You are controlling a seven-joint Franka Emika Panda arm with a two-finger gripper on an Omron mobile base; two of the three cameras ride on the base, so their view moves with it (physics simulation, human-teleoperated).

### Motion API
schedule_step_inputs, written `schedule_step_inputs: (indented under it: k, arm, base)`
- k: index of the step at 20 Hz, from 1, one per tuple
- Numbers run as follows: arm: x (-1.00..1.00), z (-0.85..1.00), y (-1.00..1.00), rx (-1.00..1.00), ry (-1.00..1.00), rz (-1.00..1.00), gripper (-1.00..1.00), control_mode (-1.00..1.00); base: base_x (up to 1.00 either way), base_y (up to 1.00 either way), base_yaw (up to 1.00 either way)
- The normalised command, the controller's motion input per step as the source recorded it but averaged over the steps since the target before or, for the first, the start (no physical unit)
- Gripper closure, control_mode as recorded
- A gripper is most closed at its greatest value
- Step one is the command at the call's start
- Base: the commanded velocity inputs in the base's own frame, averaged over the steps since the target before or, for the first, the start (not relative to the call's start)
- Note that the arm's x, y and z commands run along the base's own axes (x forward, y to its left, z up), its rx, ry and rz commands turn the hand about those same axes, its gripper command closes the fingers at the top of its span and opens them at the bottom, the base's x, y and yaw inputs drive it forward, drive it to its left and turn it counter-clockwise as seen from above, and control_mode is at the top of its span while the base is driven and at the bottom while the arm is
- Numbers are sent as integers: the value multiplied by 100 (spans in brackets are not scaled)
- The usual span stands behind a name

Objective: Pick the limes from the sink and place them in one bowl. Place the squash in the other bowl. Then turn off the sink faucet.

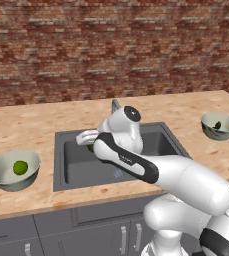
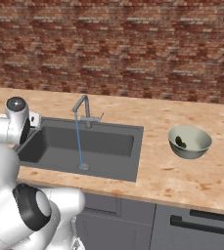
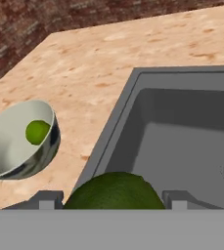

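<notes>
One lime [image 3: 114,191] sits clamped between the gripper [image 3: 111,199] fingers; jolts may drop it short of the left bowl [image 3: 6,146].

Even, bright rendered light, no glare or blur. Soft shading inside sink [image 2: 59,146] and bowl [image 3: 15,146]; faint shadow under bowl on table [image 1: 36,120]. Everything sharp, edges undistorted.
</notes>
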Motion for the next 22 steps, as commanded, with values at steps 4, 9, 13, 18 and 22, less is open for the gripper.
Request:
schedule_step_inputs:
  k: [4,9,13,18,22]
  arm:
    - [-40,41,42,0,0,20,100,-100]
    - [-19,45,37,0,8,12,100,-100]
    - [-1,7,35,0,12,6,100,-100]
    - [0,-6,38,0,13,0,100,-100]
    - [3,-18,44,0,1,0,100,-100]
  base:
    - [0,0,0]
    - [0,0,0]
    - [0,0,0]
    - [0,0,0]
    - [0,0,0]
